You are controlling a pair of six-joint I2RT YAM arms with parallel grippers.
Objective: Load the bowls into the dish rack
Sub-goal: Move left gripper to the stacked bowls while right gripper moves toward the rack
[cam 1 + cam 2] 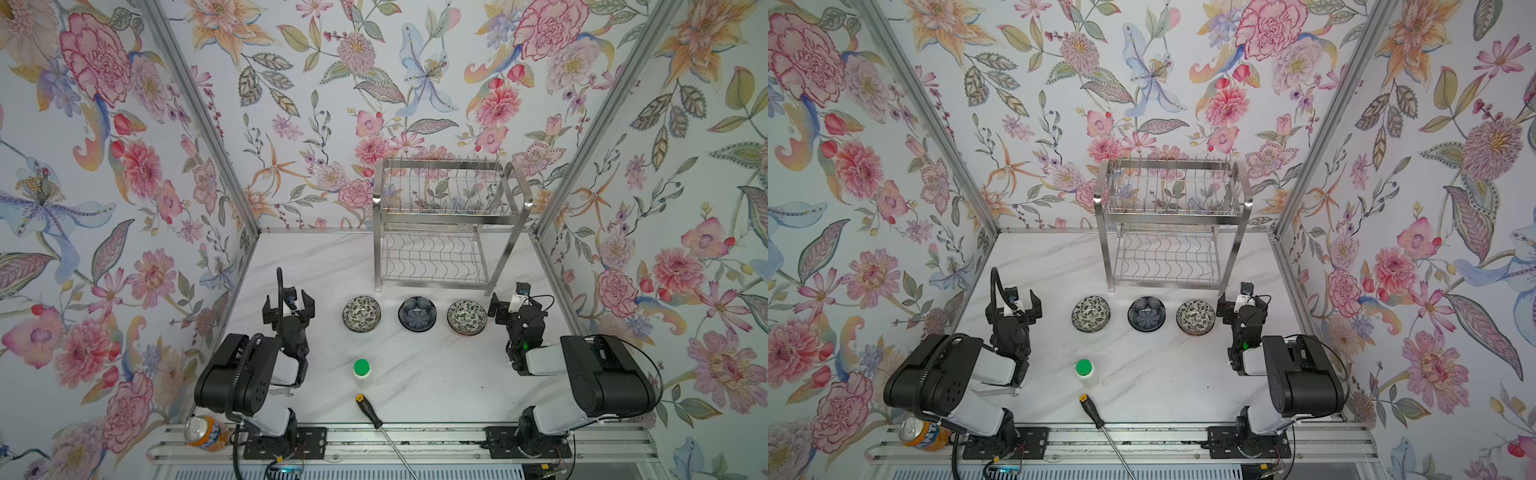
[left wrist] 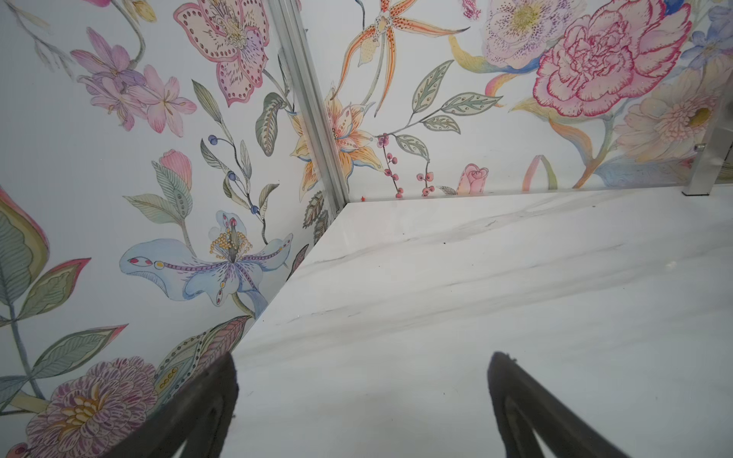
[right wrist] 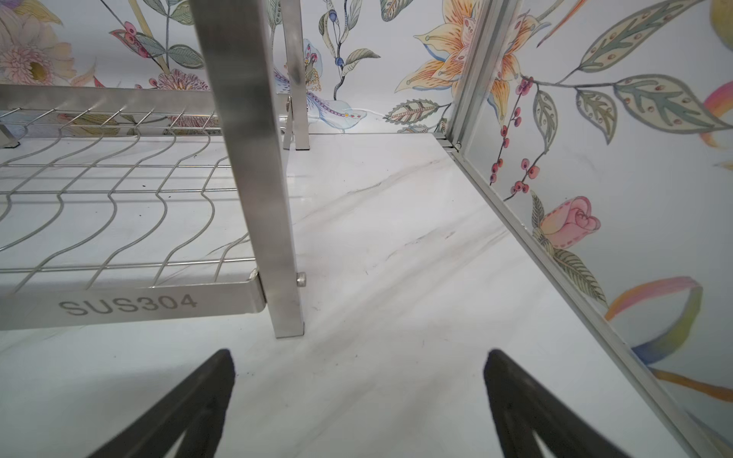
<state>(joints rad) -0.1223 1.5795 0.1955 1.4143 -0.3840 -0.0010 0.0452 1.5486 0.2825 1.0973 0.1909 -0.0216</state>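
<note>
flowery walls ring the white tabletop [image 1: 436, 374]. left claw [image 2: 363, 357] is spread wide, holding nothing. left bowl [image 1: 361, 313], dark middle bowl [image 1: 417, 313] and right bowl [image 1: 466, 317] sit in a row before the dish rack [image 1: 453, 215]. right claw [image 3: 359, 353] is spread wide too.

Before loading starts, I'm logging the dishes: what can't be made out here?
- Black-handled steel screwdriver: tip cut off by bottom edge, both top views.
- Orange soda can: partly behind left arm, in a top view.
- Three patterned ceramic bowls: outside both wrist views; stacking unclear.
</note>
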